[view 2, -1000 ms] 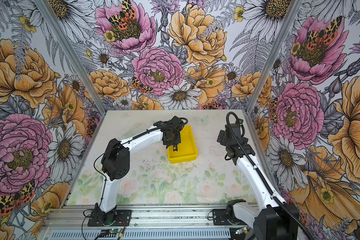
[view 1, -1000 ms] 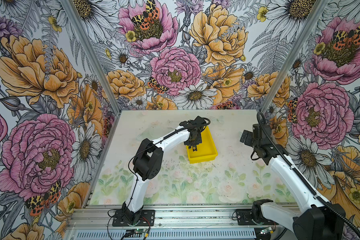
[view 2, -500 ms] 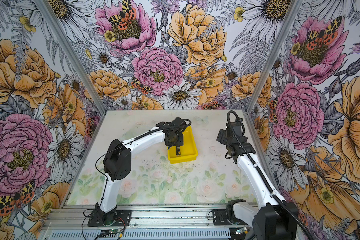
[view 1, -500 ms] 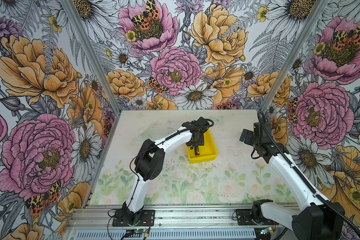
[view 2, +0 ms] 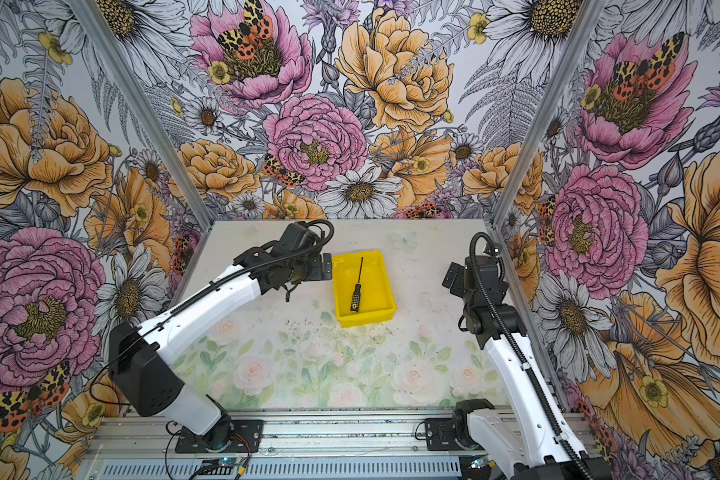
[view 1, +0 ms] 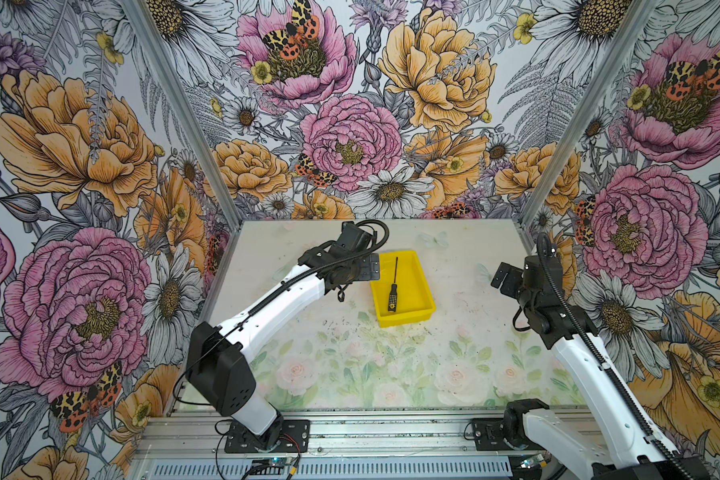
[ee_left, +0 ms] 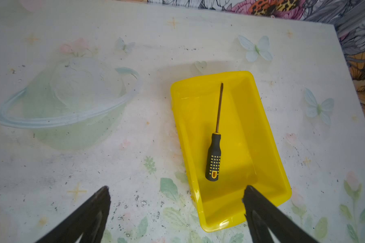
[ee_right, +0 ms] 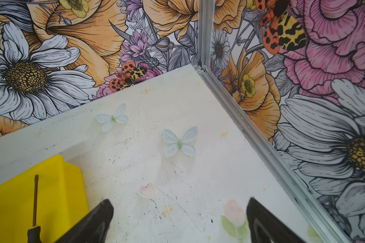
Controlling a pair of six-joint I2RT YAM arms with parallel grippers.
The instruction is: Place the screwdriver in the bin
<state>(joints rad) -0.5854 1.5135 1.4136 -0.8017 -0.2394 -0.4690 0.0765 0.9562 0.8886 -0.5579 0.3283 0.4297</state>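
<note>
Left wrist view, screwdriver (ee_left: 213, 157) lying in bin (ee_left: 251, 136), left claw (ee_left: 175, 187) spread wide, right claw (ee_right: 179, 199) likewise

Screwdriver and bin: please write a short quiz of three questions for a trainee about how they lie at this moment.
1. True or false: the screwdriver lies flat inside the bin.
2. Choose one: the left gripper is A) shut on the screwdriver, B) open and empty, C) shut and empty.
3. Fill in: in both top views, the screwdriver's ____ end points toward the back wall.

Key: 1 true; 2 B; 3 tip.
</note>
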